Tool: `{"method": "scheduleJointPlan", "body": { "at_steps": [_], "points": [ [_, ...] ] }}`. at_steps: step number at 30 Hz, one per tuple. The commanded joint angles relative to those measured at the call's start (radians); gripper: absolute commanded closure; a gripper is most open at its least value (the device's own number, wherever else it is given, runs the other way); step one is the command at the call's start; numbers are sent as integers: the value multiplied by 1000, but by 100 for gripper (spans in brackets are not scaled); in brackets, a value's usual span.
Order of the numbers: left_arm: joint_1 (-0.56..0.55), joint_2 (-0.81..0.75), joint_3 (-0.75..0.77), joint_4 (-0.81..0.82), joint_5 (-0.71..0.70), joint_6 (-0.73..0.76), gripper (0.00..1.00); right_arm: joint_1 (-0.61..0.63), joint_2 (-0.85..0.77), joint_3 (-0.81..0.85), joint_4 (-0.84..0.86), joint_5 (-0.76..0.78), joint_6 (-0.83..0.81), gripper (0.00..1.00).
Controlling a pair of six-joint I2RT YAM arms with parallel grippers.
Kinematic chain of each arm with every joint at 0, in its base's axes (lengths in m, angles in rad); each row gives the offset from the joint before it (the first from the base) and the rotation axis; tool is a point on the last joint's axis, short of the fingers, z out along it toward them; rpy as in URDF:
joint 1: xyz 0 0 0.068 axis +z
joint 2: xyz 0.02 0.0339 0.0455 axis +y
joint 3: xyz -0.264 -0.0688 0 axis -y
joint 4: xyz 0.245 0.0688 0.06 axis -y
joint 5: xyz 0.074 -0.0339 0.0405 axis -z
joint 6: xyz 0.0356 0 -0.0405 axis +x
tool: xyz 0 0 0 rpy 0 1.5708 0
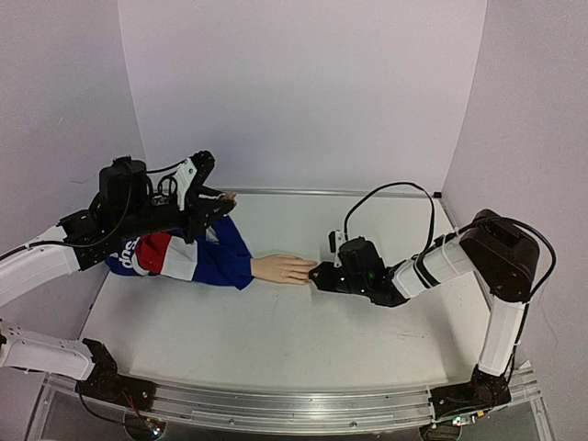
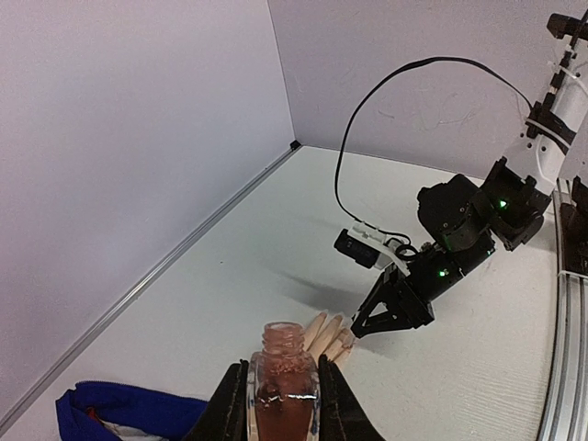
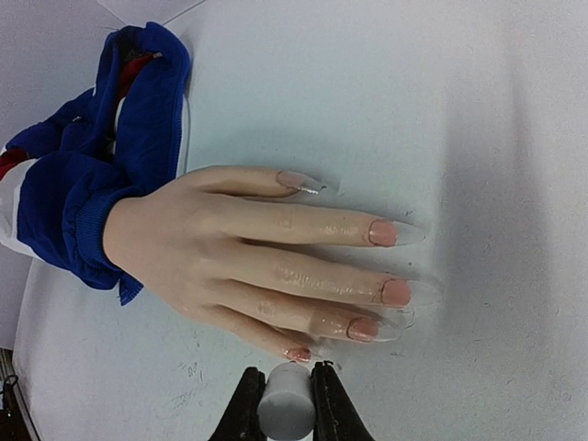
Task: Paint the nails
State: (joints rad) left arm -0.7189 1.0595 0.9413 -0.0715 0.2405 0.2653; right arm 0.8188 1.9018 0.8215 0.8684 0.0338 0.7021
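Peach plastic hand (image 3: 220,248) lying palm down on the white table (image 1: 276,340), roughly in the middle, fingers pointing toward the right arm's side. Its wrist goes into a blue, red and white sleeve (image 1: 184,257) that's bunched up on the left. The nails (image 3: 395,292) are long clear tips, and every one I can see has a pink patch near its base. The thumb's has a shiny streak on it too.

Right gripper (image 3: 285,375) is down low, right at the fingertips, jaws pinched narrow on a small white cap (image 3: 285,409). From its wrist camera the cap sits just beside the little finger's nail. Whether anything actually touches that nail I can't tell, since it's too small and partly hidden behind the cap.

Left gripper (image 2: 282,367) is up in the air over the sleeve, clamped on a little glass bottle (image 2: 283,404) of pinkish-brown polish. The bottle is upright and its neck is open. From that camera you look past the bottle down at the fingertips, with the right gripper's black nose almost touching them.

Pale walls (image 1: 303,92) close in the table on three sides.
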Motion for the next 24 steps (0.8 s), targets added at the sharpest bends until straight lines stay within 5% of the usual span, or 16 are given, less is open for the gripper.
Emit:
{"method": "scheduleJointPlan", "body": {
  "at_steps": [1, 24],
  "points": [
    [3, -10, 11, 34, 12, 12, 100, 0, 11, 50, 26, -3, -16, 100],
    [3, -2, 12, 32, 14, 15, 100, -1, 20, 48, -9, 15, -4, 100]
  ]
}}
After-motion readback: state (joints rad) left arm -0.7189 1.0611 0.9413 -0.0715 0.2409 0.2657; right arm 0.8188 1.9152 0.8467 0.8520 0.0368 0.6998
